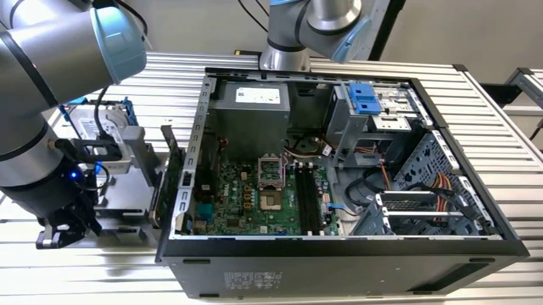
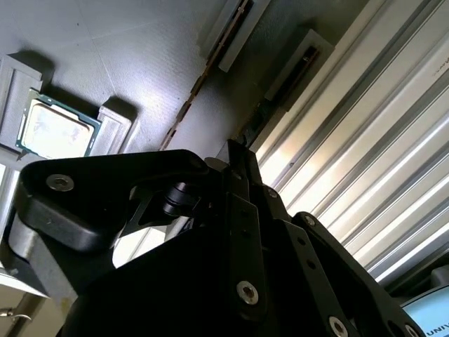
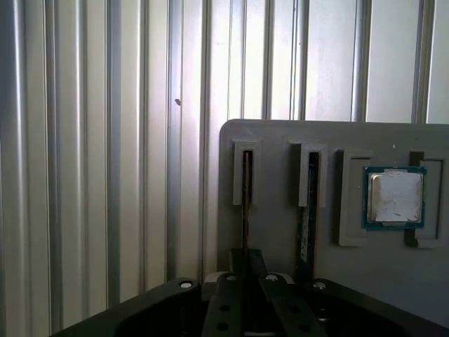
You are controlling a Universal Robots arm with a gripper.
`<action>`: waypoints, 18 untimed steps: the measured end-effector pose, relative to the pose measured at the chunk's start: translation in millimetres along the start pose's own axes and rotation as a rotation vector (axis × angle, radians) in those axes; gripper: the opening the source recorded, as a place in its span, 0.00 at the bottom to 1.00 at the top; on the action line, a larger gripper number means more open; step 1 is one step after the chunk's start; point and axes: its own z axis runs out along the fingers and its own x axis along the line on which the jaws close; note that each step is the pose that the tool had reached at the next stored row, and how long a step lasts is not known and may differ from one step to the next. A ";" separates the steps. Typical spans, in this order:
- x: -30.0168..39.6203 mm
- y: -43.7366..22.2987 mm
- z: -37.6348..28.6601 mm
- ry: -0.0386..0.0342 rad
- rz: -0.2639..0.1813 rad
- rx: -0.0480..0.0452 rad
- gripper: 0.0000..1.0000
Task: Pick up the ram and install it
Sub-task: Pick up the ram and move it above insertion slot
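The gripper [image 3: 247,261] sits low over a grey holder tray [image 3: 280,140], its tip at the near end of one slot. The ram [image 3: 247,196] stands on edge in that slot. The fingers are clamped on it. A second stick [image 3: 306,210] stands in the neighbouring slot, with a processor [image 3: 395,197] in a recess beyond. In the exterior view the open computer case [image 1: 339,254] lies to the exterior view's right, its motherboard [image 1: 246,203] exposed

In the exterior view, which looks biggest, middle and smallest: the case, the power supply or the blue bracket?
Biggest: case
Middle: power supply
Smallest: blue bracket
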 end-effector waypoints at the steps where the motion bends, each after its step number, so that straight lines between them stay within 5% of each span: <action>1: 0.0 0.0 0.0 0.0000 0.000 0.0001 0.00; 18: 0.3 0.0 -21.2 0.0000 0.000 0.0000 0.00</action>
